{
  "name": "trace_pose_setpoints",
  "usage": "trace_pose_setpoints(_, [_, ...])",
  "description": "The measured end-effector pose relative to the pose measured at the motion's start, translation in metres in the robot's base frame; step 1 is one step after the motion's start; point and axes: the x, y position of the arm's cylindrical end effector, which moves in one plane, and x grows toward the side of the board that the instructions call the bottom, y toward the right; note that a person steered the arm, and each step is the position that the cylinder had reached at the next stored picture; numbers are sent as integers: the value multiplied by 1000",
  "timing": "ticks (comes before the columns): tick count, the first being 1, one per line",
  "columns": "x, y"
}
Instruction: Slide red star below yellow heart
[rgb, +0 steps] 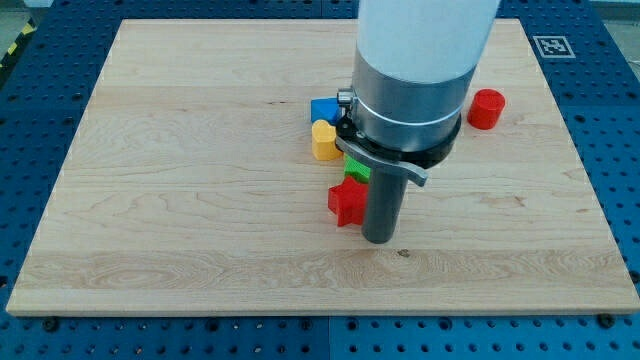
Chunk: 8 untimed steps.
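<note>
The red star (346, 203) lies near the board's middle, below and slightly right of the yellow heart (323, 141). My tip (377, 238) rests on the board just right of the red star, close to or touching its right side. A green block (356, 170), partly hidden by the rod, sits between the heart and the star. A blue block (323, 108) touches the heart's top.
A red cylinder (487, 108) stands at the view's right, near the top. The wooden board (180, 200) lies on a blue perforated table. The arm's wide grey body hides the board area above the rod.
</note>
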Motion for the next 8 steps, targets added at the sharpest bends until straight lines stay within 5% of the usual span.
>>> trace_pose_setpoints(4, [-1,-65])
trace_pose_setpoints(8, [-33,-70])
